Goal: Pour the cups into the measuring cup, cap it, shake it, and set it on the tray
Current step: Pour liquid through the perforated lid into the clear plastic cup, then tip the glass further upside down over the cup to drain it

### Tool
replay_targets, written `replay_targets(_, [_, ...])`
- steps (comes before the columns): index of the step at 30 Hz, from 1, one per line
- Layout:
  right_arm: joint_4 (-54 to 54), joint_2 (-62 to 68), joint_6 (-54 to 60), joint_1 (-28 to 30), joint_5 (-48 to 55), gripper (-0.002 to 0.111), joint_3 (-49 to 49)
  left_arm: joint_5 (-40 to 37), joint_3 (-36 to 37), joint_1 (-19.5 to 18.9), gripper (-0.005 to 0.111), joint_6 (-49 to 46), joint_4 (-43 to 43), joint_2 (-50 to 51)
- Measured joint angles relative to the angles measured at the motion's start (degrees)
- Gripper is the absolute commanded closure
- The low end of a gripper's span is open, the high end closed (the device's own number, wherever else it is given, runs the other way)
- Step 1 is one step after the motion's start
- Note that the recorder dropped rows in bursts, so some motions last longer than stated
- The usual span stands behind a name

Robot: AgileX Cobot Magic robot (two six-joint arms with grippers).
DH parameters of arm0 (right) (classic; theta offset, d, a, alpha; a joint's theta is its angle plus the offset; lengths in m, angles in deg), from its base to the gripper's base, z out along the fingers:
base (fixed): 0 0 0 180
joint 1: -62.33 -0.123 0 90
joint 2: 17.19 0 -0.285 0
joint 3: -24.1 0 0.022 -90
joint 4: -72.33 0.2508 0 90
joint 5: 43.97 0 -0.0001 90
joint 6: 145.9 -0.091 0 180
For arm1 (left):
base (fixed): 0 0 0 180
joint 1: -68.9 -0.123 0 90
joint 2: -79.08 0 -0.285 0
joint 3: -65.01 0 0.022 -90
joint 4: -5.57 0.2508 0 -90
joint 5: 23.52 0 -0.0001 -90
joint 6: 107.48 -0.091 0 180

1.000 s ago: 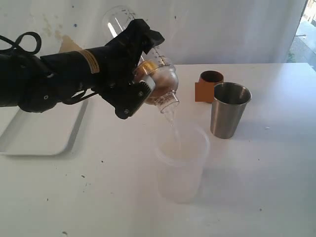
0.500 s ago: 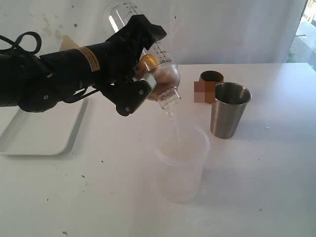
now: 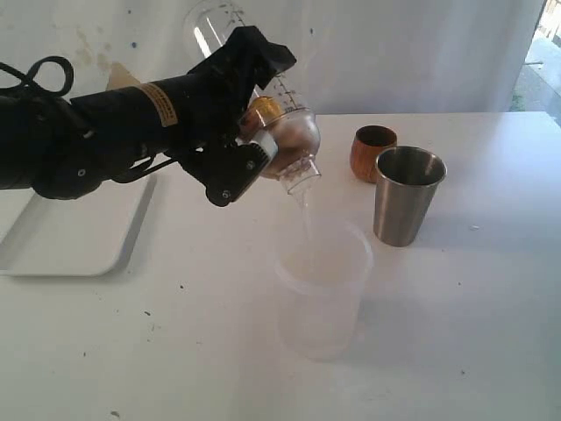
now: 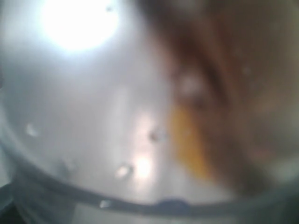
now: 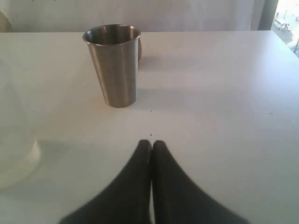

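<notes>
Exterior camera looks down across my table (image 3: 473, 351); my low right wrist camera shares its steel tumbler (image 5: 114, 65); the left wrist view is a blurred close-up.

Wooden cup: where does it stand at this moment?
In the exterior view the wooden cup stands upright on the table, right of centre, just behind and left of the steel tumbler.

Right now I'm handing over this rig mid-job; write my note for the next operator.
Left pincer: shut on the clear graduated plastic measuring cup, tilted mouth-down, thin stream running into the wide frosted translucent container below.
Right pincer: shut, holding nothing.
Tall shiny steel tumbler and small brown wooden cup: upright, right side.
Done: measuring cup tipped to pour.
To do: stand it up, set it on the flat white tray, left side.
</notes>
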Motion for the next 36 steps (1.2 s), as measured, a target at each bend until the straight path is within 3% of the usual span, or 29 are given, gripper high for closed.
replay_targets(7, [0.0,0.0,0.0,0.0,0.0,0.108,0.0,0.49,0.0,0.0,0.107,-9.88,0.47,0.0])
replay_targets(36, [0.0,0.0,0.0,0.0,0.0,0.108,0.0,3.88,0.0,2.65,0.107,-10.33,4.65,0.0])
